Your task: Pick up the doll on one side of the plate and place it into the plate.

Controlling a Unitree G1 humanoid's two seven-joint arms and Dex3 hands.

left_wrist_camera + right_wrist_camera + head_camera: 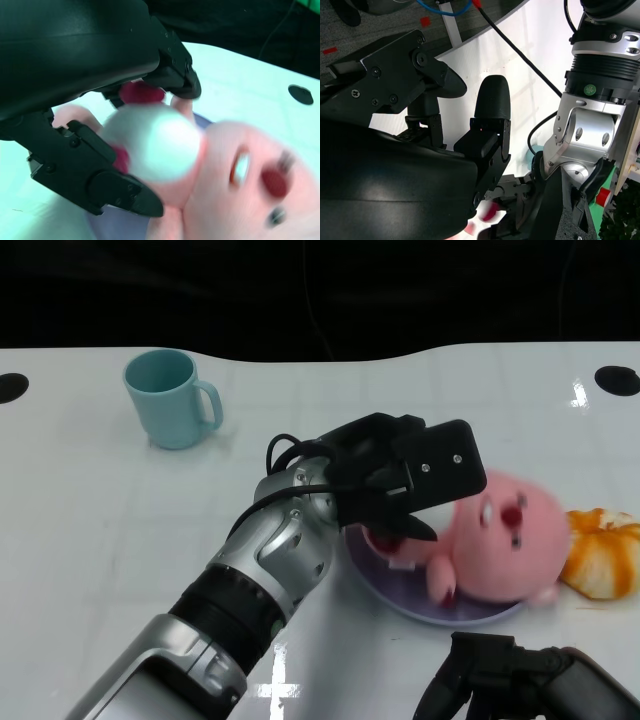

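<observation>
Our right hand [520, 680] idles nearly closed; left hand [400, 475] grips doll [505, 535], head toward orange [603, 552], lengthwise across plate [400, 590]; mug [172, 398] well apart.

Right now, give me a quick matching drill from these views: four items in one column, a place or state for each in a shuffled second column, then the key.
Items:
1. doll
2. cup
3. orange toy
4. right hand

Places or states:
A. standing upright at the far left of the table
B. low at the near edge, holding nothing
C. lying over the plate, with the left hand on it
D. on the table just beyond the plate's right side

Pairs: 1-C, 2-A, 3-D, 4-B
</observation>
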